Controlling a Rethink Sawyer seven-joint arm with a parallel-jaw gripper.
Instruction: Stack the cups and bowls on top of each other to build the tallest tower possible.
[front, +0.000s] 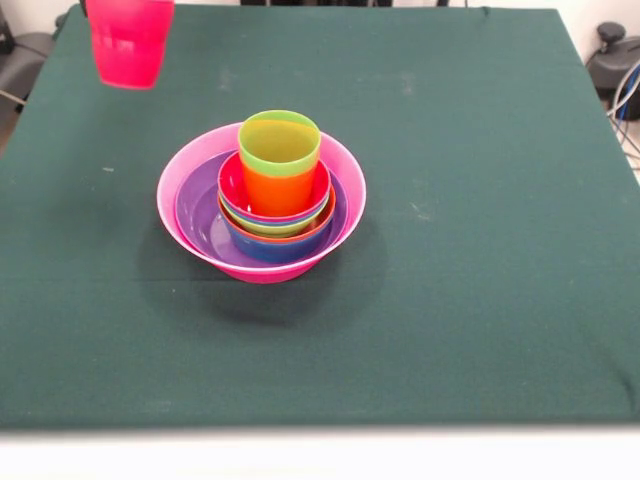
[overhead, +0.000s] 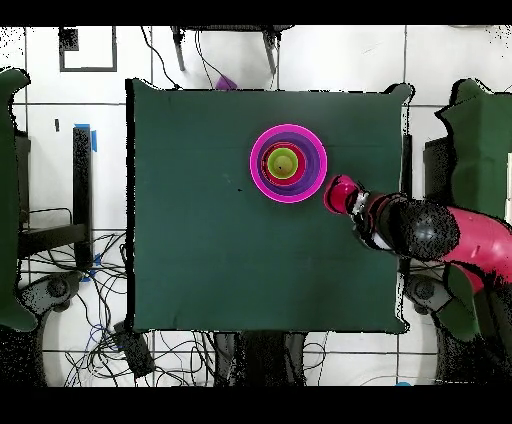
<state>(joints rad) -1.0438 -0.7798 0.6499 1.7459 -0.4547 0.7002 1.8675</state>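
Note:
The tower stands mid-table: a huge pink bowl (front: 176, 172) holds a purple bowl (front: 200, 212), in which smaller bowls nest, with a dark blue one (front: 275, 250) and a red-pink one (front: 230, 186) showing. An orange cup (front: 278, 192) with a lime green cup (front: 279, 140) in it rises from the top. In the overhead view the tower (overhead: 288, 163) sits just left of the arm's end. My gripper (overhead: 350, 198) holds a red-pink cup (front: 131, 42), also seen at the arm's tip (overhead: 340, 192), in the air beside the tower. The gripper itself is out of the front view.
Dark green cloth covers the table (front: 480, 300). The arm (overhead: 430, 232) reaches in over the table's right edge in the overhead view. Chairs (overhead: 20, 200) and cables (overhead: 110, 340) lie on the floor around the table.

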